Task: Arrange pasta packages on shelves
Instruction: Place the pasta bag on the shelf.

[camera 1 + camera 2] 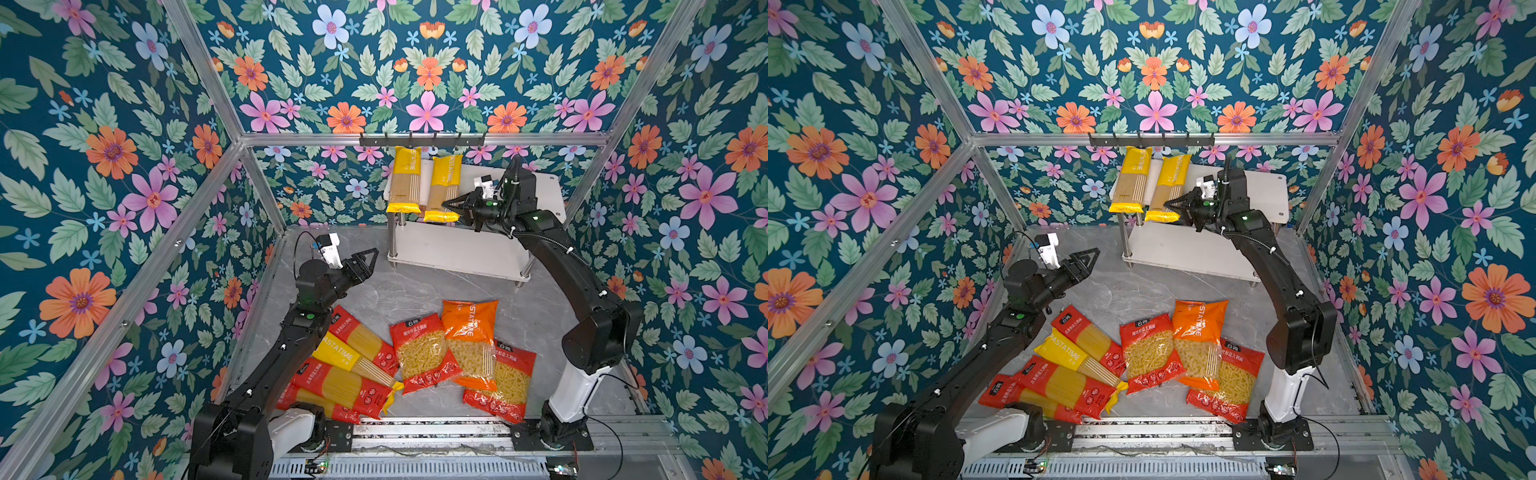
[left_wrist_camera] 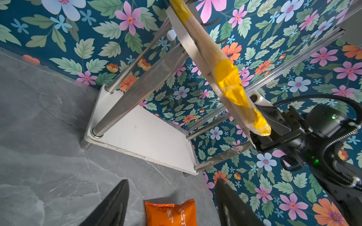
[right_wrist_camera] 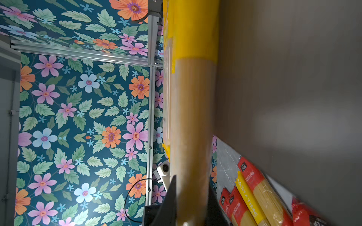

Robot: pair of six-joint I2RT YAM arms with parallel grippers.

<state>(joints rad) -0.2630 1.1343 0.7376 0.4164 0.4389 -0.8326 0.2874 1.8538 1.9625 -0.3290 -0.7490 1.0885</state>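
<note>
Marble tabletop (image 1: pixel 415 291), rack's top shelf (image 1: pixel 544 187): right gripper (image 1: pixel 451 206) clamps one yellow spaghetti pack (image 1: pixel 444 183) by its near end. Left gripper (image 1: pixel 370 257) spread wide, empty.

Top views: high overhead, looking down, both showing the shelves (image 1: pixel 457 249) (image 1: pixel 1192 249) at upper centre. Left wrist: low, facing the shelves. Right wrist: close against a yellow pack (image 3: pixel 194 117).
</note>
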